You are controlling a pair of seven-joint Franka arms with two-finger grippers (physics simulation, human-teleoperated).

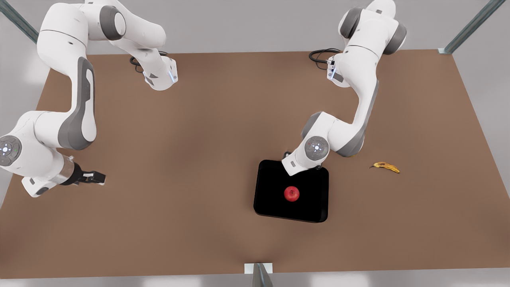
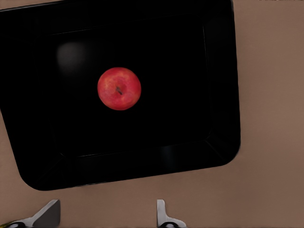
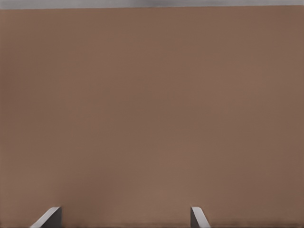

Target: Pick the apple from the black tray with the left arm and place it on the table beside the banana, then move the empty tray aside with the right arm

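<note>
The red apple [image 1: 291,193] [image 2: 119,89] lies near the middle of the black tray [image 1: 271,199] [image 2: 190,95], which sits flat on the brown table [image 1: 191,159]. My left arm reaches over the tray's far edge on the front view's right. Its left gripper [image 2: 104,216] is open above the bare table just outside the tray's rim, apart from the apple, with nothing between its fingers [image 2: 161,211]. The banana [image 1: 385,166] lies on the table to the right of the tray. My right gripper [image 1: 93,177] [image 3: 123,216] waits open above bare table at the front view's far left.
Slanted metal frame posts [image 1: 470,28] stand at the table's far corners. A small metal bracket [image 1: 258,271] sits at the middle of the near edge. Broad bare tabletop stretches between the two arms and around the banana.
</note>
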